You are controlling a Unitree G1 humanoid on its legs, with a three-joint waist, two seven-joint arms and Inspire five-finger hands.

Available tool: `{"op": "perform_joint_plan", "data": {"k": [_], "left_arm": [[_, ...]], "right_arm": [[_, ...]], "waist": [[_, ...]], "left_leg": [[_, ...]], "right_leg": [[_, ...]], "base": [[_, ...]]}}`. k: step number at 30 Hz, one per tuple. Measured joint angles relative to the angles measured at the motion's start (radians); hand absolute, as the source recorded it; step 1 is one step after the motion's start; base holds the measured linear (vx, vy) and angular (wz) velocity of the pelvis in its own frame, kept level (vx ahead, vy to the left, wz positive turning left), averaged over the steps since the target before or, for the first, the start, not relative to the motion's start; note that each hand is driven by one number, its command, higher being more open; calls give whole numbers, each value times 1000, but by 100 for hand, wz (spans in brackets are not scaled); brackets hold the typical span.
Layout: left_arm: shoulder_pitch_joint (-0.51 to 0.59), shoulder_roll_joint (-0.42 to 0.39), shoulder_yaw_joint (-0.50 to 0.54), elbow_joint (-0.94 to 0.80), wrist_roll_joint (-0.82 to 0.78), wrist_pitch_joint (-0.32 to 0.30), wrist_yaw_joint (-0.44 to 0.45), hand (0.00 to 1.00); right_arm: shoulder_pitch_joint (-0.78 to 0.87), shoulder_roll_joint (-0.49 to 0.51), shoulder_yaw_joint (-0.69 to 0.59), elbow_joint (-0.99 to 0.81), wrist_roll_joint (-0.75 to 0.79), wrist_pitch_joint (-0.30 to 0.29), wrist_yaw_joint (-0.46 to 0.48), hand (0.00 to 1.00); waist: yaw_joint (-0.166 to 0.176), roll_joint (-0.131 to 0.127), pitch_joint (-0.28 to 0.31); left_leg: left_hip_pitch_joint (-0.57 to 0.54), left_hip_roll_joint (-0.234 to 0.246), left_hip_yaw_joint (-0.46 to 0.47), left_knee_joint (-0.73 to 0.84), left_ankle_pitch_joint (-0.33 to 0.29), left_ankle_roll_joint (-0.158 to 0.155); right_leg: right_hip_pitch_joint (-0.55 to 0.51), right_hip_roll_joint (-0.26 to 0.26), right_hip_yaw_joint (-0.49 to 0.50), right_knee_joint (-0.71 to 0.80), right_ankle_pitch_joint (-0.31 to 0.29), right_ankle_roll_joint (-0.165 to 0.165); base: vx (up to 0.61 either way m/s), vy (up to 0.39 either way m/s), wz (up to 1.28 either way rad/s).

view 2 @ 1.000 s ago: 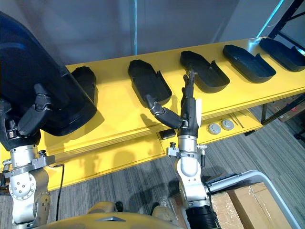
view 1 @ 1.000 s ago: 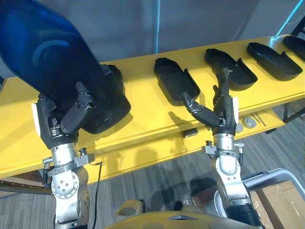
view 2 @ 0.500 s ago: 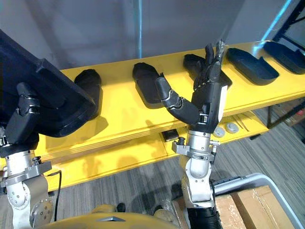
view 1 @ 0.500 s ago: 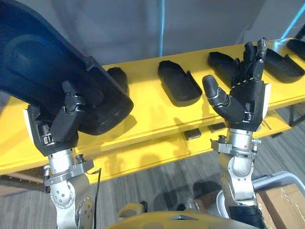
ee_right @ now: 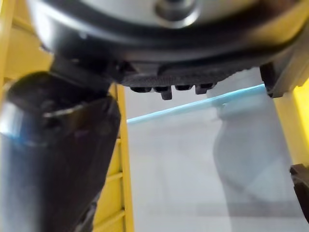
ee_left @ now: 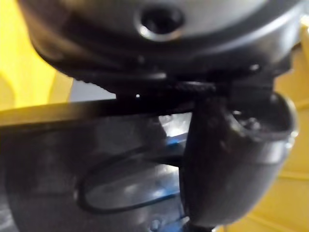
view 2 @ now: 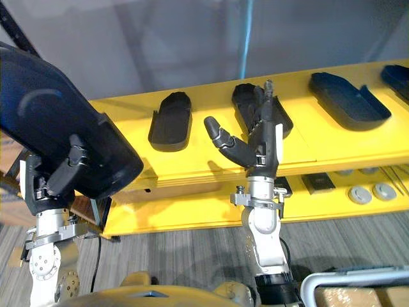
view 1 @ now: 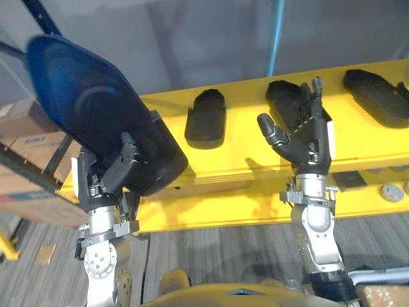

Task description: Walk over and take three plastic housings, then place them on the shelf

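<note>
Fingers of left hand (view 1: 102, 185) hidden behind held housing (view 1: 83, 109); thumb shows on its face. In right eye view held housing is cut by the left edge; in left wrist view it is a close blur. Near end of second housing (view 1: 280, 94) on bench (view 1: 243, 144) covered by right hand (view 1: 308, 137). At right edge, last housing (view 2: 397, 75) cut off. Two pale discs (view 2: 361, 195) below bench: too small to identify.

Bright, even light is given from above. Soft shadows are cast on the yellow table (view 1: 243, 131). A blue sheen is noted on the raised housing (view 1: 89, 121); a cyan strip (view 1: 276, 32) glows at the far side.
</note>
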Motion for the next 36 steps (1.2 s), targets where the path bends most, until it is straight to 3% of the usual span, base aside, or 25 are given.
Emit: {"op": "perform_joint_plan", "data": {"k": [1, 2, 3, 5, 6, 7, 8, 9, 10, 11, 13, 14, 17, 18, 21, 25, 29, 31, 33, 36], "left_arm": [[-13, 16, 0, 0, 16, 8, -15, 0], [-25, 26, 0, 0, 16, 9, -34, 0], [-58, 61, 0, 9, 14, 16, -65, 0], [-99, 109, -7, 50, 15, 48, -98, 0], [-104, 122, -7, 57, 13, 49, -109, 0], [-111, 146, -7, 58, 12, 49, -130, 0], [-126, 159, -9, 56, 13, 49, -148, 0], [-131, 165, -11, 51, 12, 49, -152, 0], [-147, 171, -13, 44, 10, 48, -159, 0], [-174, 169, -19, 43, -3, 48, -168, 0], [-206, 159, -30, 40, -33, 48, -168, 0], [-216, 149, -33, 39, -34, 48, -157, 0], [-208, 113, -45, 34, -30, 56, -119, 0], [-185, 93, -45, 16, -21, 66, -84, 0], [-163, 71, -45, 11, -19, 66, -53, 0], [-121, 48, -35, 1, -21, 68, -28, 0], [-102, 29, 3, 1, -8, 114, 43, 0], [-123, 30, 51, 34, 31, 130, 62, 0], [-146, 42, 89, 85, 32, 137, 78, 0], [-192, 98, 153, 181, 26, 168, 126, 0]], "right_arm": [[-7, 4, 0, 17, 6, 0, 0, 100], [-7, 9, 0, 25, 9, 0, -3, 100], [-8, 29, 1, 60, 7, 1, -7, 100], [0, 76, 36, 121, 6, 18, -34, 100], [5, 88, 52, 124, 0, 18, -42, 100], [11, 105, 83, 124, -13, 17, -53, 100], [11, 108, 106, 124, -61, 17, -81, 100], [9, 108, 113, 124, -94, 17, -94, 100], [7, 108, 125, 121, -139, 14, -108, 100], [14, 107, 127, 110, -161, 11, -128, 100], [16, 106, 117, 78, -168, 12, -141, 100], [18, 106, 109, 60, -167, 12, -142, 100], [44, 107, 87, 39, -165, 15, -139, 100], [45, 106, 83, 36, -161, 17, -135, 100], [45, 104, 57, 26, -160, 17, -136, 100], [71, 104, 26, -15, -158, 14, -132, 100], [115, 103, 22, -65, -109, 6, -99, 100], [122, 94, 22, -70, -109, 5, -89, 100], [124, 88, 22, -72, -110, -2, -74, 100], [152, 83, 26, -87, -133, -4, -70, 100]], "waist": [[-29, 8, -4], [-36, 10, -3], [-35, -12, 11], [-23, -11, 21], [-22, -9, 24], [-17, -9, 25], [-1, -10, 25], [8, -9, 24], [1, 0, 29], [-2, -13, 21], [0, -25, 18], [-1, -34, 13], [-21, -32, 15], [-22, -33, 14], [-24, -33, 15], [-22, -34, 16], [-23, -23, 49], [-22, -15, 60], [-25, -3, 60], [-22, -6, 61]], "left_leg": [[-2, -16, 7, -2, -78, -17], [-2, -18, 12, -5, -112, -37], [-3, -41, 23, 11, -149, -43], [7, -49, 28, 34, -167, -19], [14, -49, 30, 33, -172, -15], [19, -50, 41, 33, -181, 1], [23, -53, 56, 21, -182, 26], [28, -50, 70, 1, -179, 42], [26, -52, 57, -33, -160, 73], [26, -68, 42, -85, -129, 93], [27, -92, 30, -139, -89, 101], [27, -108, 30, -160, -70, 96], [29, -133, 42, -184, -37, 99], [34, -133, 55, -199, -28, 96], [49, -126, 60, -256, 5, 80], [75, -97, 66, -323, 42, 53], [-8, -27, 60, -85, -25, 41], [-17, -12, 59, -64, -24, 40], [47, -11, 71, -176, -5, 23], [119, -21, 113, -301, 52, 16]], "right_leg": [[4, -12, 19, -27, 20, 12], [10, -21, 15, -38, 44, 24], [32, -44, 19, -78, 100, 50], [64, -42, 21, -121, 242, 39], [66, -41, 21, -123, 278, 34], [64, -40, 15, -123, 337, 0], [57, -38, -10, -140, 404, -67], [52, -30, -29, -153, 419, -95], [50, 22, -36, -87, 304, -91], [51, 86, -42, -26, 162, -88], [58, 162, -44, -30, 48, -108], [71, 171, -55, -65, 36, -123], [92, 164, -43, -124, 42, -121], [95, 167, -32, -154, 57, -102], [95, 178, -33, -182, 70, -85], [87, 211, -22, -182, 57, -103], [108, 256, -15, -159, 39, -109], [111, 262, -16, -143, 36, -110], [107, 270, -12, -135, 32, -112], [84, 267, 22, -101, 8, -120]], "base": [[1, 402, 14], [7, 487, 30], [-18, 461, 14], [-44, 439, 2], [-65, 404, -3], [-95, 439, -14], [-98, 308, -23], [-98, 219, -12], [-67, 143, 23], [-40, 114, 35], [0, 85, 23], [1, 82, 12], [4, 62, 7], [-17, -5, -18], [-48, -64, -11], [-69, -104, -7], [-31, -90, -7], [-62, -66, 3], [-49, -49, -3], [-72, -44, -28]]}}
